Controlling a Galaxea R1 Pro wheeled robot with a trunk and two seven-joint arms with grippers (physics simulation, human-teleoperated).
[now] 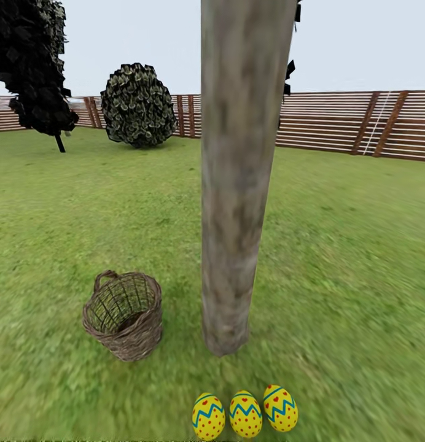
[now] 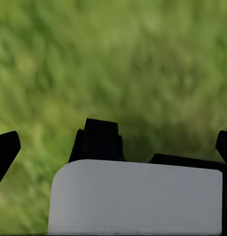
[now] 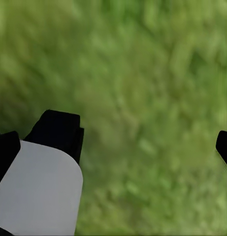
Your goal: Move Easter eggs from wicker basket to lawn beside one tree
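Standing side by side on the lawn [image 1: 335, 258] in the head view, the three Easter eggs [image 1: 245, 414] form a short row just in front of the foot of the tree [image 1: 237, 184], close to its base but apart from it. Each egg is upright, bright yellow, crossed by a blue zigzag band and sprinkled with small red dots; the rightmost carries a red heart near its top. They sit so near one another that only small gaps of grass show between them.

The tree is a thick, smooth trunk, pale grey-beige with darker mottling, leaning slightly. On the robot's left of it rests the wicker basket [image 1: 123, 314], brown open twig lattice tilted toward the camera, a small loop handle at its far rim, with only grass showing through the weave. Farther back stand a round dark-green bush [image 1: 137, 105], a black-leaved tree [image 1: 35, 64] and a brown slatted fence [image 1: 354, 121].

In the wrist views, the left gripper [image 2: 118, 142] and the right gripper [image 3: 113, 145] each hang over blurred grass, dark fingertips spread wide with nothing between them.
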